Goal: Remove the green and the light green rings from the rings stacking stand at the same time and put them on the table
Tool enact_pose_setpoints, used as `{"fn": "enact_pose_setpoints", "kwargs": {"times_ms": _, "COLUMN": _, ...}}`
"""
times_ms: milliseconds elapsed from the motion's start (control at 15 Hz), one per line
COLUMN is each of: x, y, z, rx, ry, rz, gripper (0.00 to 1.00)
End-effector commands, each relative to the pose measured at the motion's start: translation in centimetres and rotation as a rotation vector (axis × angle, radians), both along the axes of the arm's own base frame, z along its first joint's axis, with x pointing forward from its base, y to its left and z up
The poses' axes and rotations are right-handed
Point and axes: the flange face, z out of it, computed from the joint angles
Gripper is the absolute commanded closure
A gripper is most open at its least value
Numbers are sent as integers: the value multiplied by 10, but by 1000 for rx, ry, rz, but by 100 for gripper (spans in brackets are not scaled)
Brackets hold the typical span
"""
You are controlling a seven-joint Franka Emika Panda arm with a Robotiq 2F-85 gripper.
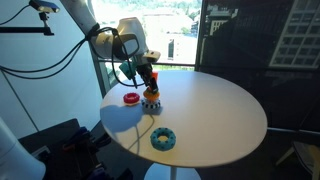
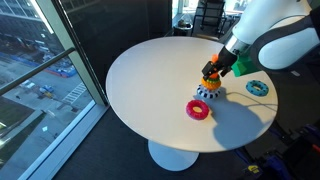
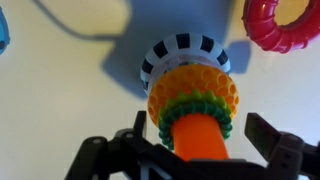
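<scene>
The rings stacking stand (image 3: pixel 186 62) stands on the cream table (image 1: pixel 220 110) and shows in both exterior views (image 1: pixel 151 98) (image 2: pixel 207 91). In the wrist view its orange peg (image 3: pixel 197 140) points up at me. The green ring (image 3: pixel 203 102) sits round the peg, with the paler yellow-green ring (image 3: pixel 166 108) just under it as a thin band. An orange ring and a black-and-white ring lie below them. My gripper (image 3: pixel 200 135) is open, directly over the stand, one finger on each side of the peg and apart from the rings. It also shows in both exterior views (image 1: pixel 148 76) (image 2: pixel 213 72).
A red ring (image 1: pixel 131 98) (image 2: pixel 198 109) (image 3: pixel 285 25) lies on the table close beside the stand. A larger blue toothed ring (image 1: pixel 163 139) (image 2: pixel 257 88) lies farther off, nearer the table edge. Windows and dark panels surround the table.
</scene>
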Motion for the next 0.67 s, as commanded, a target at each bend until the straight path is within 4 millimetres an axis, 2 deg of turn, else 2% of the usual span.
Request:
{"fn": "enact_pose_setpoints", "kwargs": {"times_ms": 0, "x": 1, "y": -1, "z": -2, "rx": 3, "ry": -27, "rz": -20, "gripper": 0}}
{"fn": "enact_pose_setpoints", "kwargs": {"times_ms": 67, "x": 1, "y": -1, "z": -2, "rx": 4, "ry": -31, "rz": -21, "gripper": 0}}
{"fn": "enact_pose_setpoints", "kwargs": {"times_ms": 133, "x": 2, "y": -2, "z": -3, "rx": 4, "ry": -36, "rz": -23, "gripper": 9}}
{"fn": "enact_pose_setpoints", "kwargs": {"times_ms": 200, "x": 2, "y": -2, "z": -3, "rx": 5, "ry": -40, "rz": -24, "gripper": 26}}
{"fn": "enact_pose_setpoints", "kwargs": {"times_ms": 400, "x": 2, "y": -3, "z": -2, "rx": 6, "ry": -54, "rz": -28, "gripper": 51}}
{"fn": "enact_pose_setpoints", "kwargs": {"times_ms": 600, "x": -2, "y": -2, "z": 6, "rx": 9, "ry": -68, "rz": -28, "gripper": 51}}
